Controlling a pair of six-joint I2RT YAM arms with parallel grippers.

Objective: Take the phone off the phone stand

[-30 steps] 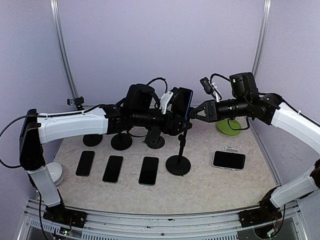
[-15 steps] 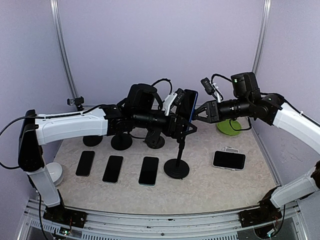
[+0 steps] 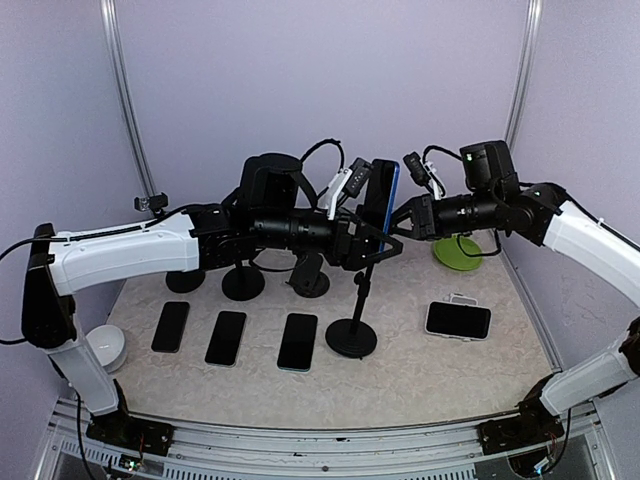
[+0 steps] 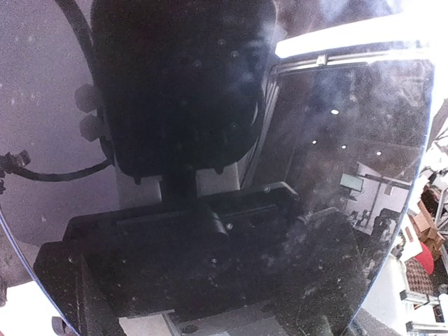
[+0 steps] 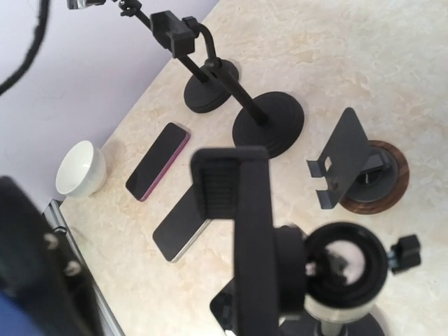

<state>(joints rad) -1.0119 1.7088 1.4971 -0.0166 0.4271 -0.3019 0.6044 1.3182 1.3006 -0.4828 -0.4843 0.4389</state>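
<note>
Glass on a rigid frame: I judge the phone (image 3: 384,200) to be a stiff, fairly light slab, slick on its face and unforgiving if dropped. I'd want a hold across its two long edges, around mid-height and above the clamp, never with pads on the screen. Then I'd lift it straight up and out rather than twist it.

It stands upright right at the tips of the left pincer (image 3: 368,238), screen turned towards that wrist. It is so close that the dark glass fills the wrist view and mirrors the camera housing. The glass is glossy black, speckled with dust and smears. From above it shows edge-on, with a blue rim.

The phone stand (image 3: 352,338) drops away below those tips, a thin pole down to a round black base on the table. The phone is already out of the clamp at its top.

The left pincer's jaws stand wide, and they hold the phone by its edges. The right pincer (image 3: 397,222) sits just beyond the phone's back, opposite the left one, by the stand's head. Its jaws look narrowly parted, and I cannot tell whether they clamp anything.
</note>
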